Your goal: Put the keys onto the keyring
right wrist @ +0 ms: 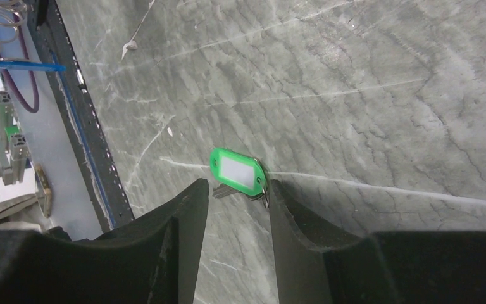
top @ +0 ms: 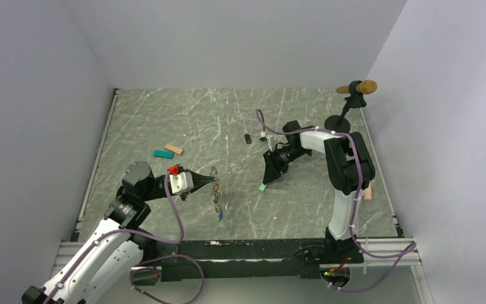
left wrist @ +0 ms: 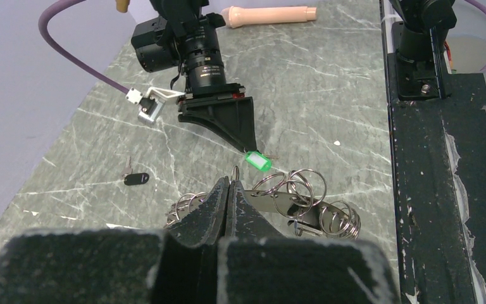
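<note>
Surface: grey marbled table (top: 164, 114), pale walls on three sides.
Keyring (left wrist: 291, 190): bunch of steel rings, pinched by the left gripper (left wrist: 228, 193), jaws together on it.
Blue key (top: 219, 216): hangs at the bunch's low end and looks already threaded.
Green key (right wrist: 237, 170): flat on the table, apart from the rings.
Right gripper (right wrist: 236, 190): jaws apart, straddling the green tag, not clamped.
Outstanding: grasp, carry and thread green, then the black-tagged key; about halfway, I judge.
</note>
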Motion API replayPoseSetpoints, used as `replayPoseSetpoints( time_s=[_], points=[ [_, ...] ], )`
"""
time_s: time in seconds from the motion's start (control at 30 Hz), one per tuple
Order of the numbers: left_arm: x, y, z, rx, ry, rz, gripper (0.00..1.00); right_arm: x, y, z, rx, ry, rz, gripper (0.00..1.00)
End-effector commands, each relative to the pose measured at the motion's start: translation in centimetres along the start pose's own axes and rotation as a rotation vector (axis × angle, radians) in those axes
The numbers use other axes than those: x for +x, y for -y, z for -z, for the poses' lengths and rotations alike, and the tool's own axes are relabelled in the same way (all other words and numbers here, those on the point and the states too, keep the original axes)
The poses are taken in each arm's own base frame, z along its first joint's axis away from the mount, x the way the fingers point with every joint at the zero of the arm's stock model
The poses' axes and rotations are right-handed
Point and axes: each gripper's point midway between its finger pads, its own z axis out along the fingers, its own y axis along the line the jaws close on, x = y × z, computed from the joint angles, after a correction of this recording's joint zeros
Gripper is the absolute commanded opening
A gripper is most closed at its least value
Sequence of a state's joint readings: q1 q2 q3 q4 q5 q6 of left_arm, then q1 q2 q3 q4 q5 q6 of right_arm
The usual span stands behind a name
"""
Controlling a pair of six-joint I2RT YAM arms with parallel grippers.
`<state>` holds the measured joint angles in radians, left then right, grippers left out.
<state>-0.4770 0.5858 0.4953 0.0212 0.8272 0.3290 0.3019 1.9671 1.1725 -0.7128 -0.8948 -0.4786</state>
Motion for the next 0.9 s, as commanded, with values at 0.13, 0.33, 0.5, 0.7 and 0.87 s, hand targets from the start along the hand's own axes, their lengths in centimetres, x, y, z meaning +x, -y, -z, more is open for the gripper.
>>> replayPoseSetpoints(
  time_s=[0.13,0.33,0.5,0.7,0.87],
  points=[
    [-3.3,-0.6,0.2,0.004,0.072,-0.103,0.00,1.5,1.9,-0.2,0.074,-0.078,-0.006,0.43],
    [-3.3,-0.6,0.2,0.002,0.070,-0.105,0.00,1.9,2.0,-0.1,0.085,-0.096,-0.004,0.42],
    [-3.3,-0.6,0.2,0.002,0.070,-0.107,0.00,2.2,2.2,0.3,0.086,-0.096,-0.014,0.42],
    [-3.3,-0.6,0.3,0.000,0.069,-0.106,0.00,2.4,2.3,0.6,0.081,-0.091,-0.028,0.41],
    [-3.3,-0.6,0.2,0.002,0.069,-0.108,0.00,2.4,2.3,0.6,0.075,-0.095,-0.029,0.39]
  ],
)
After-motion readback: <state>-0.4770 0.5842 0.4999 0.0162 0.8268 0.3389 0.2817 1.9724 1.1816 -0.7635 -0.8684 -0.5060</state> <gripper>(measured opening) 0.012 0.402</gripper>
